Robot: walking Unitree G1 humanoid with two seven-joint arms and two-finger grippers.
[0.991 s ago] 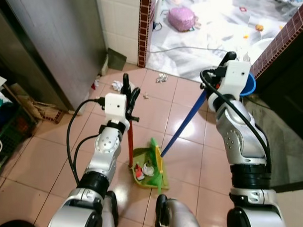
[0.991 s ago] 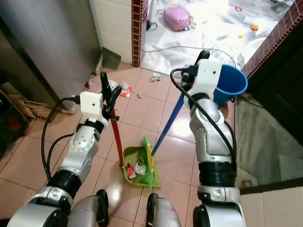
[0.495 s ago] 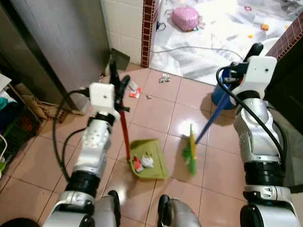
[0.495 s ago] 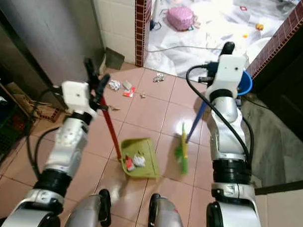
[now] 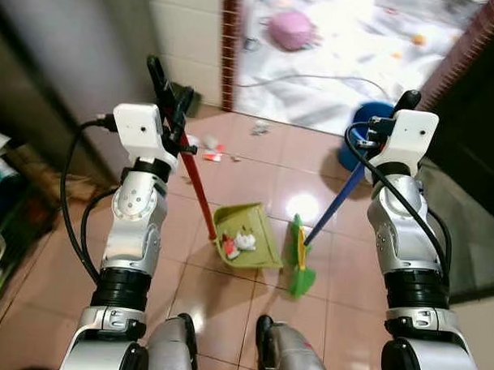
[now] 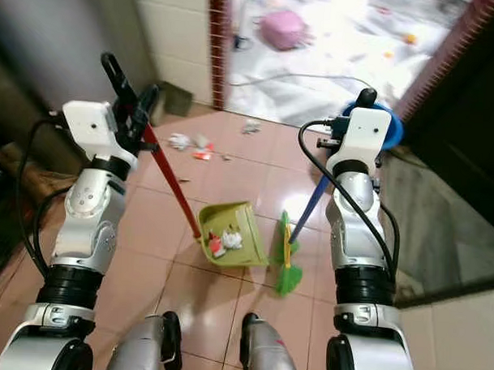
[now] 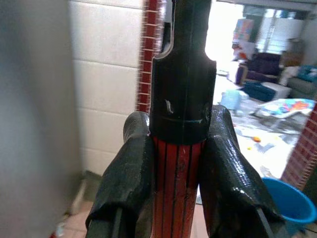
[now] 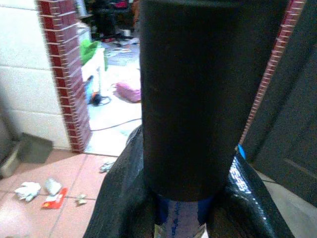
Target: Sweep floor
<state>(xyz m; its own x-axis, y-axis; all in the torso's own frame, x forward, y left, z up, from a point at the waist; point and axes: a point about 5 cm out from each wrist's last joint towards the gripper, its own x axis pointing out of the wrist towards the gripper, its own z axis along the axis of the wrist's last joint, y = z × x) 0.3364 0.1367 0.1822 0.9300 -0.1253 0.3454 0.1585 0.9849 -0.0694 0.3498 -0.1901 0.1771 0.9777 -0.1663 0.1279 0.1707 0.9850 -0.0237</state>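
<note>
Since a second ago the broom (image 5: 300,256) has come out of the dustpan (image 5: 247,237) and now stands just beside its right edge, green bristles on the tile, and the left arm has swung its red handle out toward the wall; much of the wider shift in the picture is the camera's own.

Left claw (image 7: 178,163) is clamped on the dustpan's red handle (image 5: 195,180), just under its black end cap, both pads pressed to the ribbed shaft. Gripping that high lets the robot steer the pan from standing height, and the handle's slant keeps the pan's open lip low against the floor. Two or three bits of white and red litter (image 5: 237,243) lie inside it.

Right claw (image 8: 173,208) is closed around the blue broom stick (image 5: 337,206) below its black top cap, for the same reach. The stick leans toward the robot's right, so the bristles sit at the pan's mouth, ready, I judge, for another stroke.

More scraps (image 6: 190,142), white paper and a red wrapper, lie on the tiles near the brick doorpost, well apart from the pan, so sweeping looks unfinished. A blue bucket (image 6: 391,129) stands behind the right arm.

No brand, label or writing is legible anywhere; the red wrapper is too small and blurred to read
</note>
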